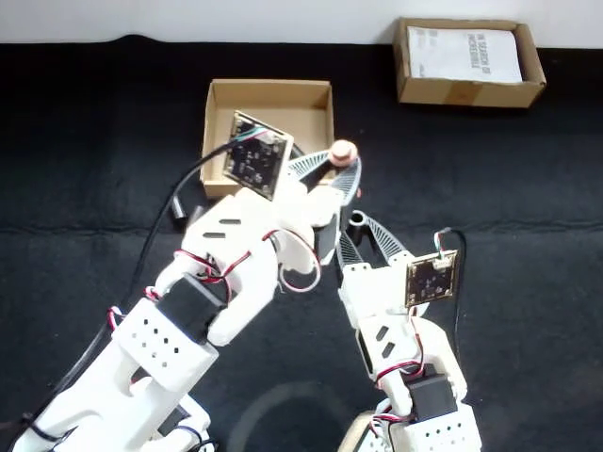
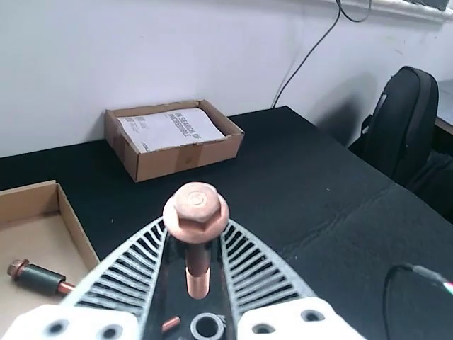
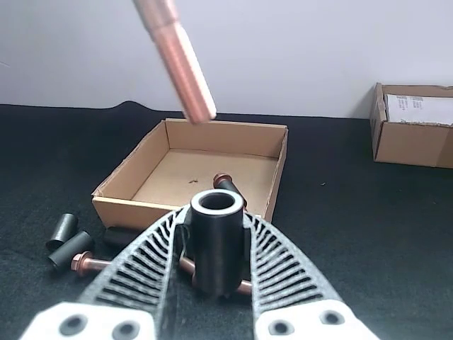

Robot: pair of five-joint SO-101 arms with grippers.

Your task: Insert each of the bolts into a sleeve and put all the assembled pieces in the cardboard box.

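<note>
The claw (image 3: 216, 221) clamps an upright black sleeve (image 3: 216, 248), its bore open upward. Higher up hangs a tilted copper bolt (image 3: 177, 57), its tip apart from the sleeve's mouth. From the claw, the open box (image 3: 141, 204) sits on the table (image 3: 354, 212) at twelve o'clock. Inside it lies what seems a sleeved bolt (image 3: 225, 183), partly hidden. At ten o'clock, beside the box, lie loose sleeves (image 3: 62, 228) and a loose bolt (image 3: 88, 263). A second box (image 3: 414, 149) holding paper (image 3: 425, 110) stands at two o'clock.
</note>
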